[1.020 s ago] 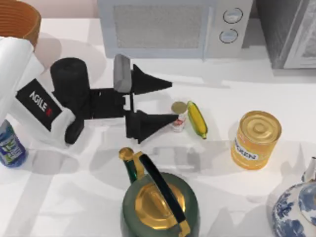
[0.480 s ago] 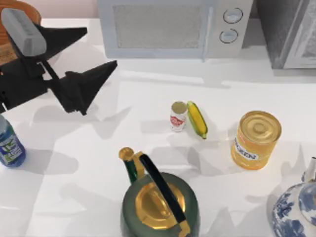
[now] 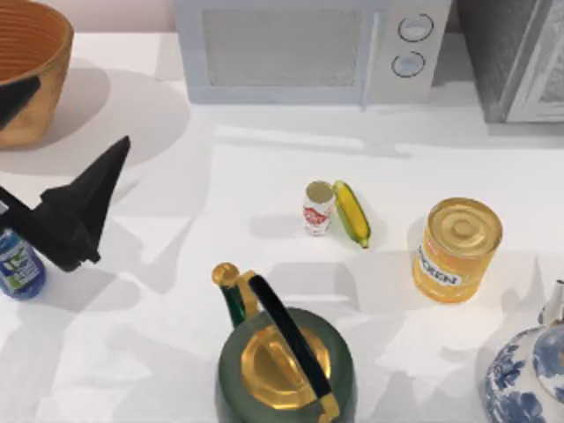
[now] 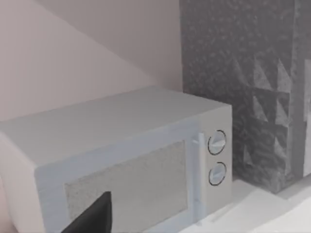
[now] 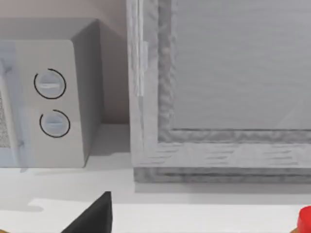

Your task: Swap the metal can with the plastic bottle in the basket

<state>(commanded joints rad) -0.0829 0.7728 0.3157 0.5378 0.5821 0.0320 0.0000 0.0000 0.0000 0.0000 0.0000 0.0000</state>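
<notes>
Far left of the white desk (image 3: 264, 176), back corner: the orange-brown basket (image 3: 35, 79), ribbed inside, cut off by the frame edge. Below it the left gripper (image 3: 53, 154) sits over the left edge; one dark finger (image 3: 84, 207) points up and to the right, the other shows only as a dark tip at the basket; jaws spread wide w/ nothing between them. Just beside the lower finger, at the desk's left edge, stands the plastic bottle (image 3: 18, 264), blue w/ a blue-green-white label, upright on the desk, outside the basket.

Front centre: a dark green kettle (image 3: 282, 357) w/ gold lid and black handle. Mid-desk: the metal can (image 3: 318, 208), small, white w/ red marks, upright, w/ a yellow banana touching or just beside its right side. Further right a bigger golden can (image 3: 456, 249) w/ white label band, then a blue-and-white teapot (image 3: 524, 374) at the front right corner.

Along the back: a pale microwave (image 3: 308, 48) w/ two round dials; to its right a grey speckled cabinet (image 3: 511, 53). Behind, a plain pinkish wall (image 4: 87, 53).

Right arm: a dark finger tip (image 5: 92, 218) at the right wrist view's edge; can't tell how its gripper stands
</notes>
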